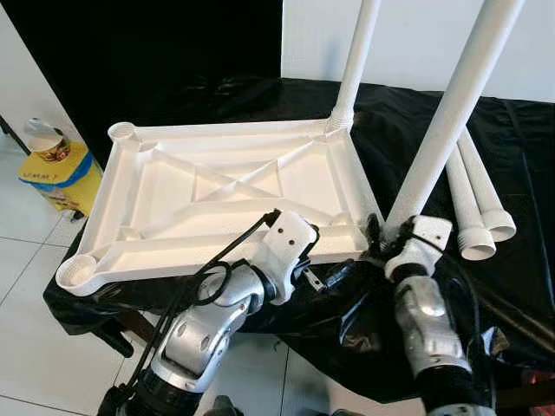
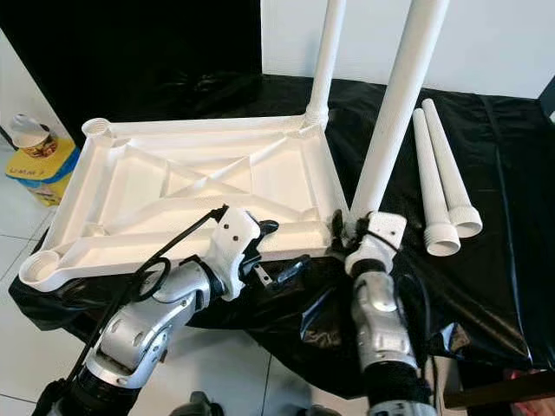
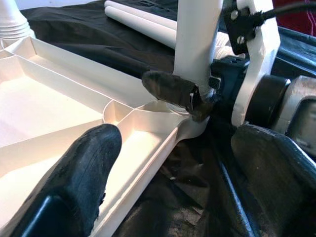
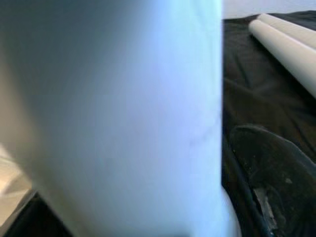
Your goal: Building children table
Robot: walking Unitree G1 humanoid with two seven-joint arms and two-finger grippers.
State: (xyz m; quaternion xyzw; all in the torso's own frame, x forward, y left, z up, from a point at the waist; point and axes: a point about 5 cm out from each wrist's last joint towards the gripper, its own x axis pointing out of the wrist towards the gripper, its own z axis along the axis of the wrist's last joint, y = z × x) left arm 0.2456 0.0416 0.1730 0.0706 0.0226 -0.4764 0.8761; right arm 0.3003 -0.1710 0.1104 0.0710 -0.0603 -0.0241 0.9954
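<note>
Right gripper (image 1: 381,236) is clamping a leg (image 1: 447,117) in the tabletop (image 1: 217,195) corner socket right of frame centre. Left gripper (image 3: 168,163) is straddling the rim, fingers apart. A tilted leg risks jamming.

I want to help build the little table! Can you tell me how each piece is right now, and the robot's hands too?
Tabletop: upside down on the black cloth.
Far leg: standing in its corner socket.
Near leg: upright at the near corner, held at its base.
Two spare legs: lying side by side on the cloth.
Two left sockets: empty.
Right gripper: shut on near leg.
Left gripper: open, by the tabletop's near edge.
</note>
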